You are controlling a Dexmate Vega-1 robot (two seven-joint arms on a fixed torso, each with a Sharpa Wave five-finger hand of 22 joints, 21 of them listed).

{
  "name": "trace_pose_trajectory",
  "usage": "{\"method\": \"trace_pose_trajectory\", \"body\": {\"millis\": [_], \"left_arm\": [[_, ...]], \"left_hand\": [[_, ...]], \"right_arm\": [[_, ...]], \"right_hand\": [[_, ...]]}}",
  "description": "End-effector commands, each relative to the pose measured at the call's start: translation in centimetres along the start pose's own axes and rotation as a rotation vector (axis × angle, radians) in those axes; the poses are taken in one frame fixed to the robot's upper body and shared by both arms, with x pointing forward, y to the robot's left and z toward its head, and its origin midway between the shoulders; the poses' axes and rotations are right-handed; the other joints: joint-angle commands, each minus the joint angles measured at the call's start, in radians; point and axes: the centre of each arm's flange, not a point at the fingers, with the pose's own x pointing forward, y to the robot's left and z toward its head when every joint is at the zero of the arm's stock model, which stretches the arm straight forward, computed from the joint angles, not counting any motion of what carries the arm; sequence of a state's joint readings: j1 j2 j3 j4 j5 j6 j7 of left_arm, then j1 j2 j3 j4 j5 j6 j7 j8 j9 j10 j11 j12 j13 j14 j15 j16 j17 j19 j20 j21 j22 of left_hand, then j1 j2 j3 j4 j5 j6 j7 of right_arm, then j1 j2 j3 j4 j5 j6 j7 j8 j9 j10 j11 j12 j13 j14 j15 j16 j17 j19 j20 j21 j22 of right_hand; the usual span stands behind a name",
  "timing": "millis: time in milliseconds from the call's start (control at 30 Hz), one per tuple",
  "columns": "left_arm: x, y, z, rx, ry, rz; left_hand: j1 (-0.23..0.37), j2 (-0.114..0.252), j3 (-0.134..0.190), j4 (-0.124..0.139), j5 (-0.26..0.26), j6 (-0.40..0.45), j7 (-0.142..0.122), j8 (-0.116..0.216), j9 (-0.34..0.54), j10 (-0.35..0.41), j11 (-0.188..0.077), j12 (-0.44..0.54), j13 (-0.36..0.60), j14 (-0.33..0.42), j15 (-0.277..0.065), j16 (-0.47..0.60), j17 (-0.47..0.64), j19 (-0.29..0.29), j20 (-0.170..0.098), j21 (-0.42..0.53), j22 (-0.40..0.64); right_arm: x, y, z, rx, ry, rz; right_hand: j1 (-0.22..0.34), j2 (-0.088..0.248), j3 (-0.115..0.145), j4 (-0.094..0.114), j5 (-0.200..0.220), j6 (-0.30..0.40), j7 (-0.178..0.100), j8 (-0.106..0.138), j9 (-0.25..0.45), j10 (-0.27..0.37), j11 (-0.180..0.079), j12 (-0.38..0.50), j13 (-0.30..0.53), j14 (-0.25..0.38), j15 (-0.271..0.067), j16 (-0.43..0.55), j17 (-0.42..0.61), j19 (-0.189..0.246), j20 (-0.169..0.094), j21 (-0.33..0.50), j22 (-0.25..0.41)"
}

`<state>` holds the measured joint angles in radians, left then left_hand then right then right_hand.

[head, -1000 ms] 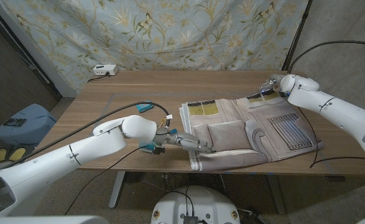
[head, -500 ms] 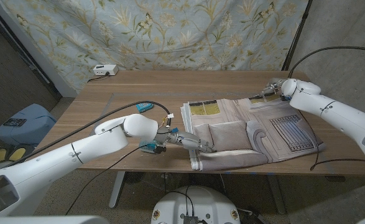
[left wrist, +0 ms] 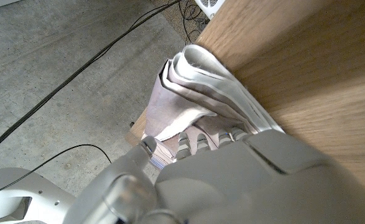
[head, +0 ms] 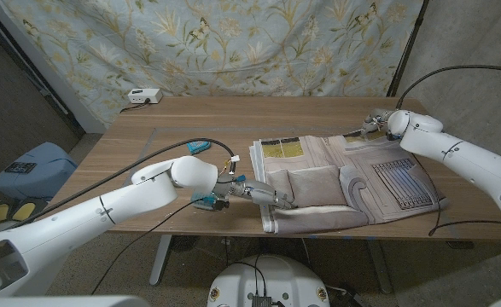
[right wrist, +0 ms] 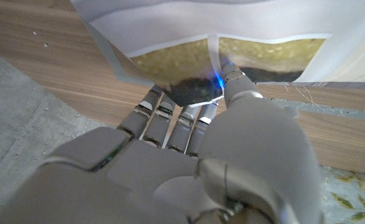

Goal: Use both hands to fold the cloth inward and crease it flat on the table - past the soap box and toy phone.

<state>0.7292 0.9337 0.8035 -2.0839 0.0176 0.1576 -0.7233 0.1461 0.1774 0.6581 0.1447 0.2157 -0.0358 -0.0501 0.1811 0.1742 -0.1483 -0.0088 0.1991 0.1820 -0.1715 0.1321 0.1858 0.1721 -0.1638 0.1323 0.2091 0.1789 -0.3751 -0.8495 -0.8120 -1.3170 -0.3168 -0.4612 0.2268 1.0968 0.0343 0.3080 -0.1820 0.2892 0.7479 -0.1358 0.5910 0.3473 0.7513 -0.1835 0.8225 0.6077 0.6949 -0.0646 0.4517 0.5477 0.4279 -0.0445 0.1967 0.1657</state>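
Both hands' fingers (right wrist: 229, 78) on cloth (head: 344, 175) edges, opposite corners.

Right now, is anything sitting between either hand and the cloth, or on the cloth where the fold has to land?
Nothing visible does. The left hand already rests on the cloth at its near edge, and the right hand pinches its far corner. The cloth's top is bare. A small teal object lies on the table, off to the side.

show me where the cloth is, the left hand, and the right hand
cloth (head: 318, 183), head view, on its folded middle.
left hand (head: 259, 194), head view, middle of the hand lying on the cloth.
right hand (right wrist: 188, 155), right wrist view, back of the hand, pinching a cloth corner.
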Motion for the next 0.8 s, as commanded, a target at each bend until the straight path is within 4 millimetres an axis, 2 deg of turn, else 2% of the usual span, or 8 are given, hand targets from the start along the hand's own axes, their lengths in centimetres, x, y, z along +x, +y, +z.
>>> {"method": "trace_pose_trajectory", "body": {"millis": [33,133,300,800], "left_arm": [[0.0,-0.3,0.2,-0.001,-0.003,0.005],[0.0,-0.3,0.2,-0.003,-0.004,0.005],[-0.1,-0.3,0.1,-0.002,-0.007,0.008],[-0.5,0.0,-0.2,0.006,-0.018,0.018]], "left_hand": [[-0.006,-0.001,0.01,-0.001,0.002,0.0,-0.002,0.001,0.003,0.004,-0.001,0.002,0.001,-0.018,0.007,0.0,0.002,0.022,0.014,0.003,0.004],[-0.006,-0.002,0.011,-0.002,0.002,0.0,-0.002,0.001,0.003,0.004,-0.002,0.002,0.001,-0.018,0.007,0.0,0.002,0.025,0.015,0.005,0.004],[-0.006,-0.002,0.014,-0.002,0.002,0.002,-0.001,0.002,0.004,0.005,-0.003,0.002,0.001,-0.017,0.008,-0.001,0.003,0.027,0.015,0.005,0.004],[-0.006,-0.005,0.02,-0.005,0.001,0.01,-0.002,0.004,0.004,0.004,-0.002,0.002,0.001,-0.016,0.005,-0.002,0.002,0.028,0.015,0.004,0.004]], "right_arm": [[-0.1,0.4,0.7,-0.019,-0.031,-0.031],[-0.1,0.4,0.8,-0.019,-0.03,-0.036],[-0.4,0.2,1.2,-0.03,-0.032,-0.055],[-1.5,-0.8,2.7,-0.076,-0.031,-0.062]], "right_hand": [[0.057,0.006,0.002,0.009,0.006,0.044,-0.012,0.024,-0.01,0.053,-0.021,0.009,-0.006,0.041,-0.172,0.017,0.026,0.024,-0.021,0.008,0.004],[0.088,0.009,-0.002,0.01,0.005,0.065,-0.015,0.035,-0.018,0.094,-0.021,0.014,-0.011,0.067,-0.173,0.026,0.043,0.035,-0.033,0.008,0.005],[0.117,0.012,-0.006,0.013,0.003,0.091,-0.018,0.046,-0.029,0.116,-0.022,0.002,-0.025,0.096,-0.175,0.032,0.06,0.044,-0.044,0.006,0.005],[0.138,0.019,-0.024,0.024,-0.006,0.111,-0.011,0.051,-0.051,0.158,-0.02,-0.005,-0.03,0.134,-0.176,0.025,0.067,0.049,-0.054,0.003,0.006]]}}
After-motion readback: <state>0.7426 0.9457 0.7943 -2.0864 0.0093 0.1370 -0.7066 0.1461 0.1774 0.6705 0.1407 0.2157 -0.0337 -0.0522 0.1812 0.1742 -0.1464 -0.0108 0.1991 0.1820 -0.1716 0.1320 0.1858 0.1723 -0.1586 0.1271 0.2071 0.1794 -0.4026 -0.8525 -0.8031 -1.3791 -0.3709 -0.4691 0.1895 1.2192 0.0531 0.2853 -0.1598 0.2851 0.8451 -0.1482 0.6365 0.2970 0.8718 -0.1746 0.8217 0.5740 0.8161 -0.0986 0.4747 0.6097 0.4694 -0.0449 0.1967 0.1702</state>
